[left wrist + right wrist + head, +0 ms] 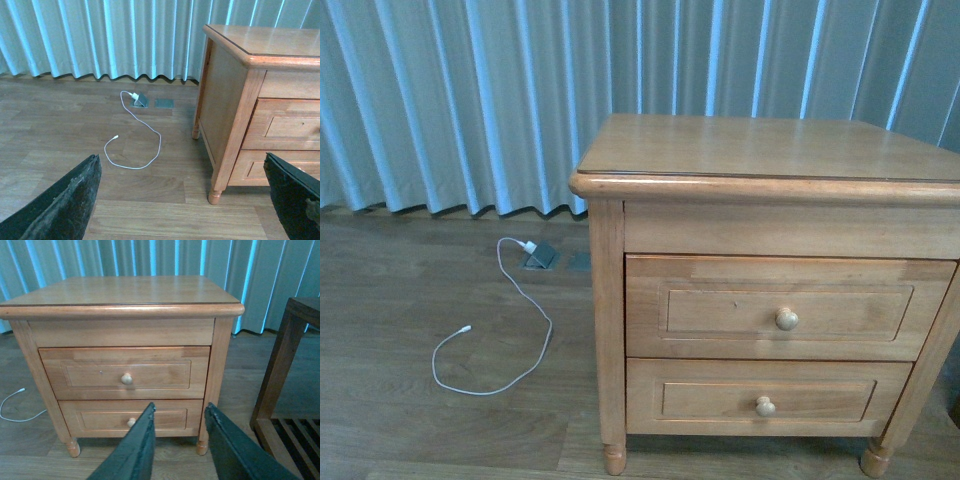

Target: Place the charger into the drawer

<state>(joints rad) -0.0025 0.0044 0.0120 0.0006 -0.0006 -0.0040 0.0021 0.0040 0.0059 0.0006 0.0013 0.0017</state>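
Note:
The charger is in view in the front and left wrist views. The drawer (pixel 720 300), the upper and taller one of a light-wood nightstand (pixel 770 145), is shut, with one round knob (pixel 786 319). It also shows in the right wrist view (pixel 90 372) and partly in the left wrist view (pixel 290 125). My left gripper (pixel 181 157) is open and empty, above the floor to the left of the nightstand. My right gripper (pixel 180 406) is open and empty, in front of the nightstand and apart from it. Neither arm shows in the front view.
The charger's thin white cable (pixel 551 330) with a small white plug lies looped on the wood floor, running to a floor socket (pixel 540 257) near the curtain (pixel 450 100). A shorter lower drawer (pixel 720 400) is shut. A dark wooden frame (pixel 280 355) stands right of the nightstand.

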